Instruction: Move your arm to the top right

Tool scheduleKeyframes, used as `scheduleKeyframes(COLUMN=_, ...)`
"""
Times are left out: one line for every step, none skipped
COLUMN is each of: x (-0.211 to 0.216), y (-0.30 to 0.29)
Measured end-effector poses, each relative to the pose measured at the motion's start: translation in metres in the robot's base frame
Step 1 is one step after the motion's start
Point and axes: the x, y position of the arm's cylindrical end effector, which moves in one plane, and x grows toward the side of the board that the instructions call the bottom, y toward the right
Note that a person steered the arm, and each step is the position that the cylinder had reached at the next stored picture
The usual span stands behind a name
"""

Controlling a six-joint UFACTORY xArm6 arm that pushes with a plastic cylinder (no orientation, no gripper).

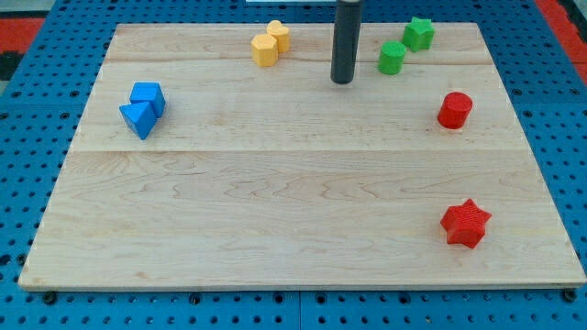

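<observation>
My tip point(342, 81) rests on the wooden board point(275, 202) near the view's top, a little right of centre. It stands between two yellow blocks point(271, 43) to its left and a green cylinder point(392, 58) to its right, touching neither. A green star-like block point(419, 33) lies further up and right, next to the green cylinder. A red cylinder point(454, 110) sits at the view's right. A red star point(465, 223) lies at the lower right.
A blue cube point(148, 95) and a blue triangular block point(138, 119) touch each other at the view's left. The board lies on a blue pegboard surface point(27, 101) that shows all around its edges.
</observation>
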Motion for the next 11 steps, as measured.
scheduleKeyframes(x=0.017, y=0.015)
scheduleKeyframes(x=0.017, y=0.045)
scheduleKeyframes(x=0.017, y=0.088)
scheduleKeyframes(x=0.014, y=0.129)
scheduleKeyframes(x=-0.014, y=0.164)
scheduleKeyframes(x=-0.067, y=0.191)
scheduleKeyframes(x=-0.090, y=0.206)
scheduleKeyframes(x=-0.093, y=0.206)
scheduleKeyframes(x=-0.120, y=0.206)
scheduleKeyframes(x=-0.136, y=0.206)
scheduleKeyframes(x=-0.138, y=0.200)
